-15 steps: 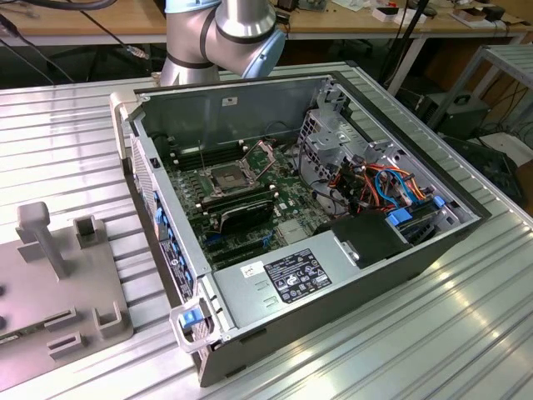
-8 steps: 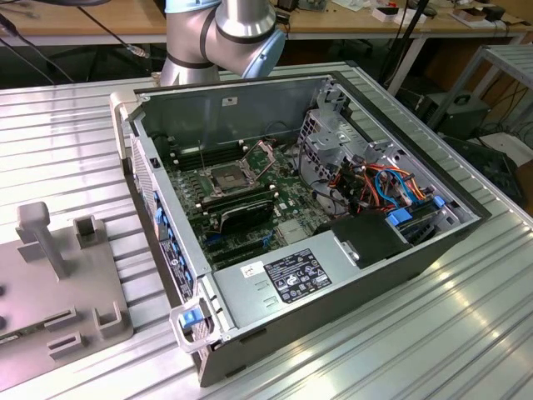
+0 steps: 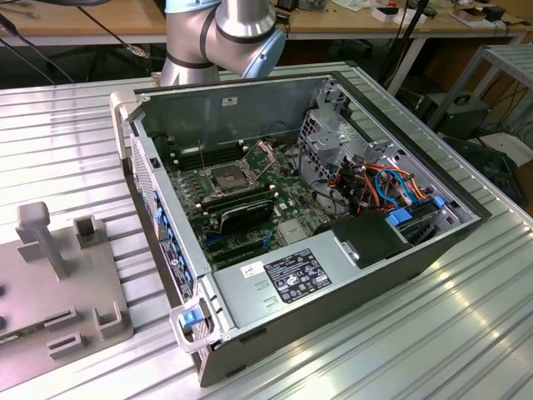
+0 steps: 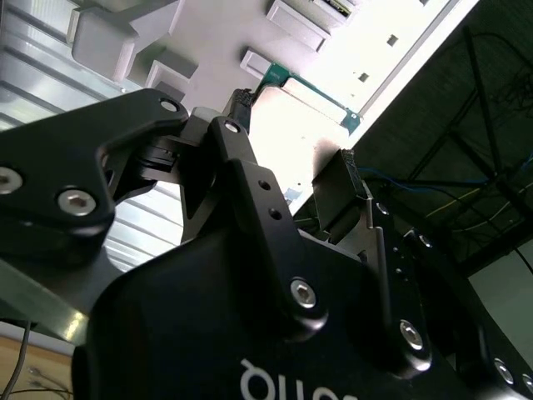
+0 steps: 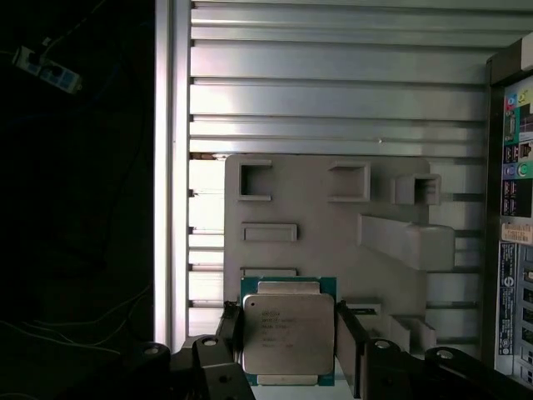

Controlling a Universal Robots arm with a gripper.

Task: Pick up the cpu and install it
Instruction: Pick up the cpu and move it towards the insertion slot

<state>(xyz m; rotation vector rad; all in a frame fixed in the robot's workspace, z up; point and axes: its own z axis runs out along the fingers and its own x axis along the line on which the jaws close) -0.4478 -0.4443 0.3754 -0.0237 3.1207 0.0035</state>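
The cpu [image 5: 287, 337], a flat square chip with a silver-grey metal top and a green edge, sits between the two black fingers of my gripper [image 5: 287, 308], which is shut on it. It hangs well above the grey fixture plate [image 5: 316, 200]. In the second wrist view the cpu's green edge [image 4: 312, 96] runs between the fingertips [image 4: 241, 98] of the gripper [image 4: 297, 125]. The open computer case [image 3: 316, 217] lies on the table, and its black socket [image 3: 226, 177] has its metal frame lifted.
The grey fixture plate [image 3: 58, 308] with an upright post [image 3: 42, 233] and several slots lies at the exterior view's left. Black RAM sticks [image 3: 241, 210] sit beside the socket. Cables [image 3: 379, 187] and a power supply [image 3: 291, 279] crowd the case. The table top [image 3: 433, 333] is ribbed aluminium.
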